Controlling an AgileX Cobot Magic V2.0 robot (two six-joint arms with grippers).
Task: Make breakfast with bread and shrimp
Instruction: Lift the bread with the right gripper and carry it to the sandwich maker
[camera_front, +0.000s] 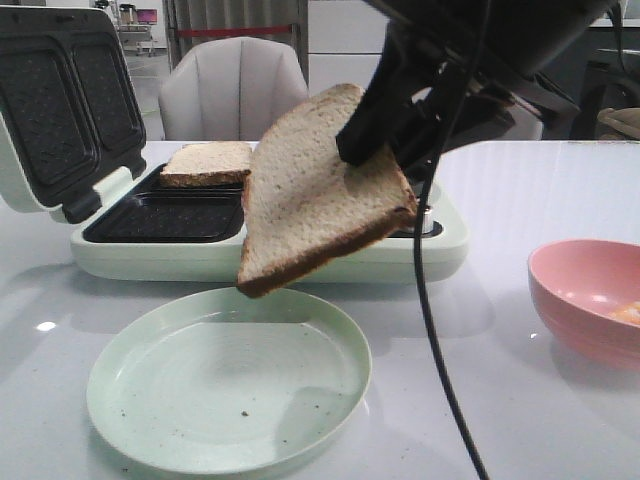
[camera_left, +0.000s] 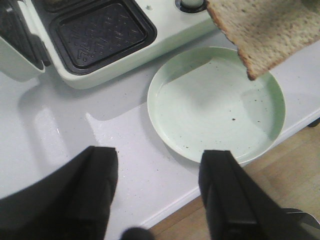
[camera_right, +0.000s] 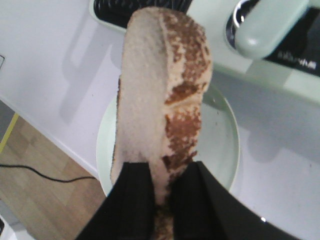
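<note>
My right gripper (camera_front: 385, 150) is shut on a bread slice (camera_front: 315, 195) and holds it tilted in the air above the pale green plate (camera_front: 130, 400), in front of the sandwich maker (camera_front: 440, 245). The held slice also shows in the right wrist view (camera_right: 150, 105) and in the left wrist view (camera_left: 265, 30). A second bread slice (camera_front: 208, 162) lies in the maker's far left tray. My left gripper (camera_left: 159, 192) is open and empty over the table's front edge, beside the plate (camera_left: 170, 117). An orange shrimp piece (camera_front: 628, 313) shows in the pink bowl (camera_front: 570, 290) at the right.
The sandwich maker's lid (camera_front: 60, 100) stands open at the left. Its near left tray (camera_front: 165, 218) holds nothing. A grey chair (camera_front: 232, 88) stands behind the table. My right arm's cable (camera_front: 432, 330) hangs down in front.
</note>
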